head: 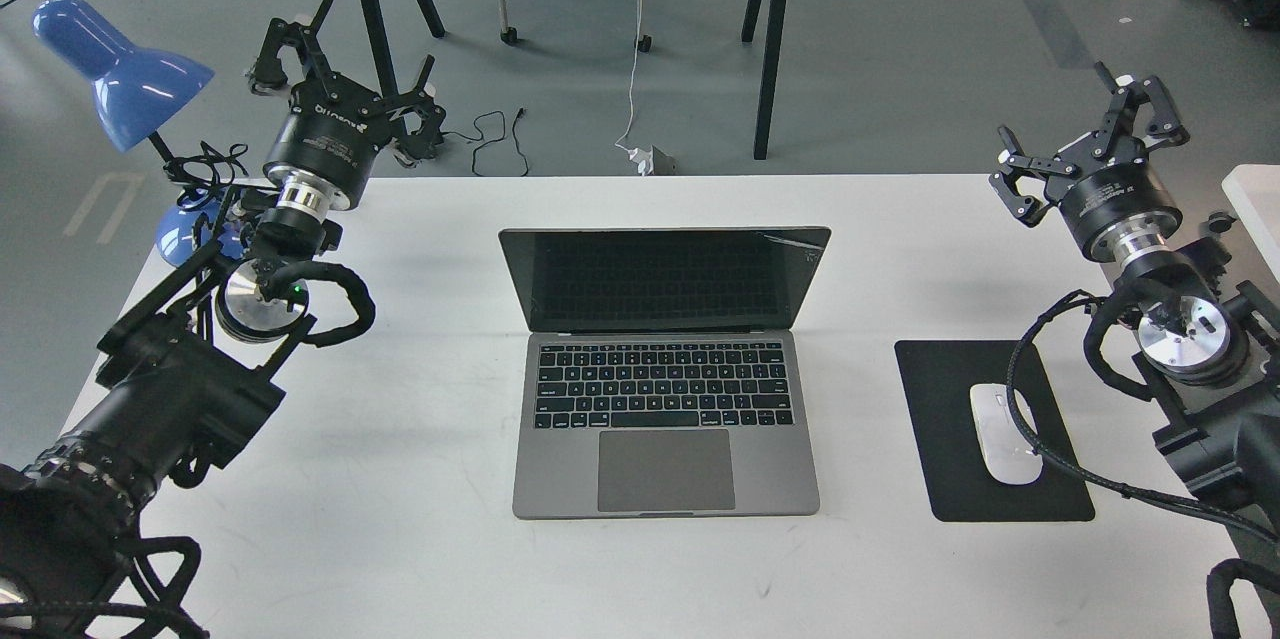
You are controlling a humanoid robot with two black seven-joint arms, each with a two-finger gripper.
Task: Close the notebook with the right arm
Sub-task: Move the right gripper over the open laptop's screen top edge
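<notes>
The notebook (665, 374) sits in the middle of the white table (420, 539). It is open. Its dark screen stands up at the back, and the black keys and the big trackpad face up at the front.

The right arm (1185, 339) comes in from the right side. Its gripper (1085, 144) is up near the far right corner of the table, well apart from the notebook. The two fingers are spread wide, and nothing is between them.

The left arm (170, 389) comes in from the left side. Its gripper (345, 69) is up near the far left edge of the table, also well apart from the notebook. Its fingers are spread wide too, and they hold nothing.

A black mouse pad (945, 459) lies on the table to the right of the notebook. A white mouse (1003, 434) rests on it. A black cable (1060, 459) from the right arm loops across the pad and over the mouse.

A blue lamp (120, 69) stands at the far left corner of the table, just behind the left arm.
</notes>
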